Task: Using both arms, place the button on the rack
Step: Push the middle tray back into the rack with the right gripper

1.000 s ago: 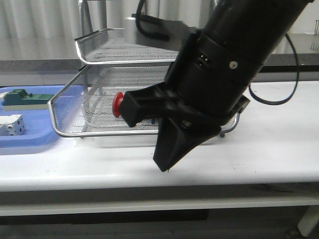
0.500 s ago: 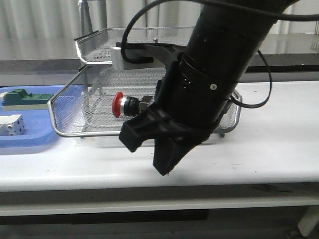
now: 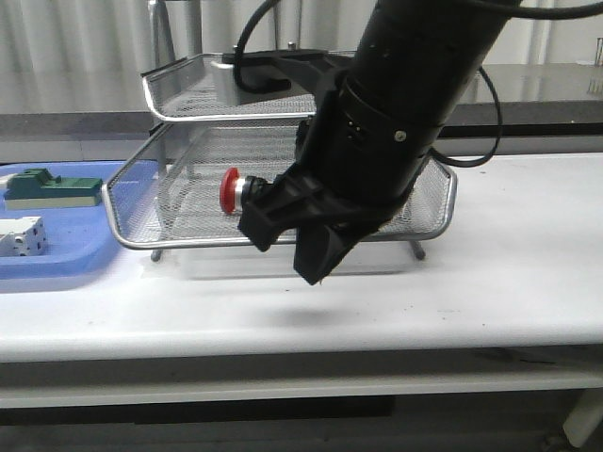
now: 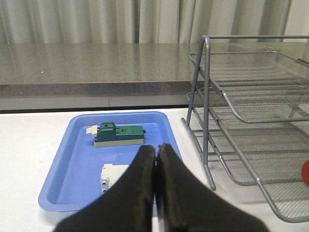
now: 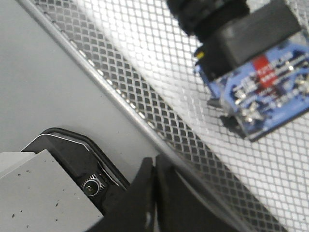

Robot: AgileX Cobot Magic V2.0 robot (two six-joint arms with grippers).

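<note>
The button (image 3: 230,191) lies on its side on the mesh of the rack's (image 3: 188,80) lower tray, red head to the left. Its blue-black body (image 5: 260,72) shows close up in the right wrist view, and a sliver of its red head (image 4: 305,171) in the left wrist view. My right gripper (image 3: 316,273) is shut and empty, hanging just outside the tray's front rim (image 5: 120,101); in the right wrist view that gripper (image 5: 154,164) has its tips by the rim. My left gripper (image 4: 157,147) is shut and empty over the near end of the blue tray (image 4: 63,159).
The blue tray (image 3: 57,259) at the left holds a green block part (image 4: 118,134) and a white boxy part (image 4: 112,174). The bulky right arm (image 3: 405,113) hides the middle of the rack. The rack's upright legs (image 4: 205,111) stand beside the blue tray.
The lower tray has slid back into the rack, carrying the button slightly right. My right arm moved toward the rack and its shut gripper followed the tray's front rim.
</note>
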